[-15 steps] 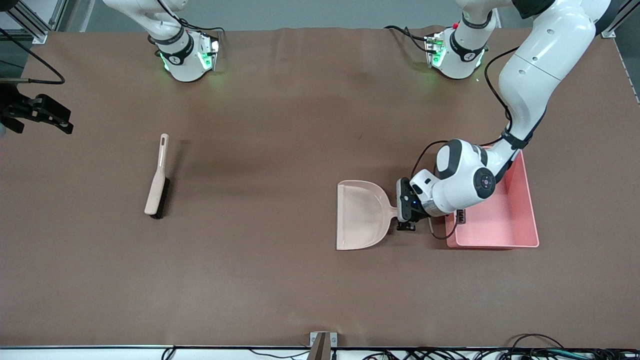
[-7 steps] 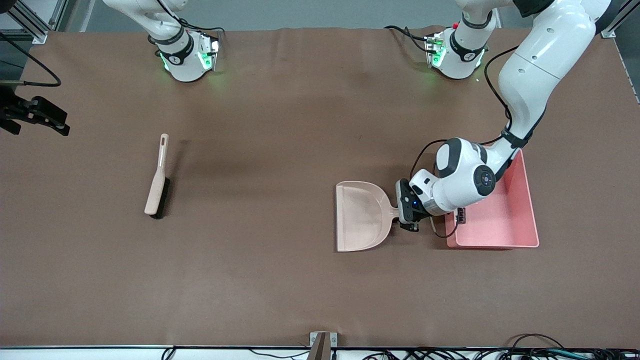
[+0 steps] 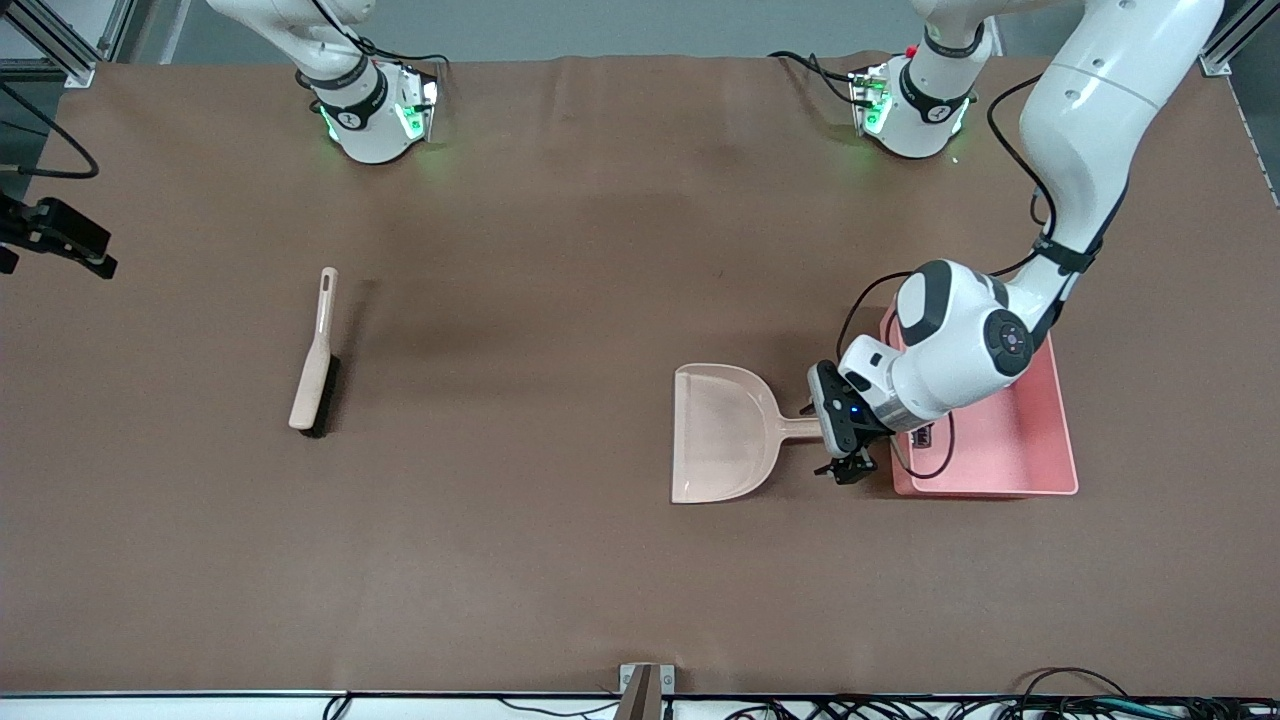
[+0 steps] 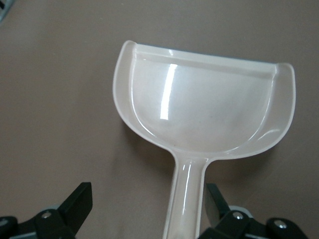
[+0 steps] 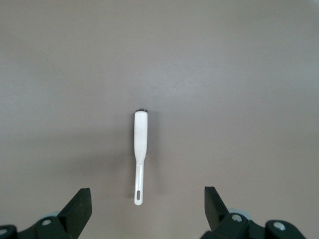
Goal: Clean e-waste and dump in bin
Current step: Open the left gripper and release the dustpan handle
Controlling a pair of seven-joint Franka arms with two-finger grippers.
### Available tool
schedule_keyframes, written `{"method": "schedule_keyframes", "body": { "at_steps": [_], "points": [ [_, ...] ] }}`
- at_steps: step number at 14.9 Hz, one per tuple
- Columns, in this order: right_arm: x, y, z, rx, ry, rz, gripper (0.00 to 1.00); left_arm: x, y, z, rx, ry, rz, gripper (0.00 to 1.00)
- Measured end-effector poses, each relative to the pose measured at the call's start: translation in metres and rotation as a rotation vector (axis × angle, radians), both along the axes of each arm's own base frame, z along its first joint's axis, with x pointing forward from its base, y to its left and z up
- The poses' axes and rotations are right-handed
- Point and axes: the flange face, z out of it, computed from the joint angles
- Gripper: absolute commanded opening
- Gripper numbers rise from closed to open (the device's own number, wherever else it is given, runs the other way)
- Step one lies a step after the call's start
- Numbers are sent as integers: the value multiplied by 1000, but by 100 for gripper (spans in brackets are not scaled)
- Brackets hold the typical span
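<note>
Since the dustpan [image 3: 725,432] lies empty on the table and no loose parts show on the brown cover [image 3: 560,560], the job looks nearly finished — a small dark piece [image 3: 922,436] rests inside the pink bin [image 3: 1062,470], near the table's edge at the left arm's end, though the arm hides much of the tub. What remains seems only to draw away. The left gripper [image 4: 147,206] hangs low over the dustpan's handle [image 3: 800,429], fingers [image 4: 77,199] spread wide, pinching nothing. The right gripper [image 5: 147,206] waits over the brush [image 3: 315,355] — fingers wide apart, empty.
</note>
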Motion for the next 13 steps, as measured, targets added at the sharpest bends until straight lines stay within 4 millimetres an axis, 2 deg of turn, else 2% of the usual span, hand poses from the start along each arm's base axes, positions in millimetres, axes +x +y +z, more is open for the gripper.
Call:
{"method": "schedule_keyframes", "body": {
  "at_steps": [3,7,10,13],
  "points": [
    [6,-9,-8,2,3,-15,100,7,4,48,13,51,142,100],
    [7,-5,-9,4,4,-6,100,-1,8,111,42,126,438,100],
    [8,1,-8,5,1,3,100,-6,43,155,62,178,665,100],
    [8,1,-7,13,-1,2,100,-23,88,200,108,271,897,100]
  ]
}}
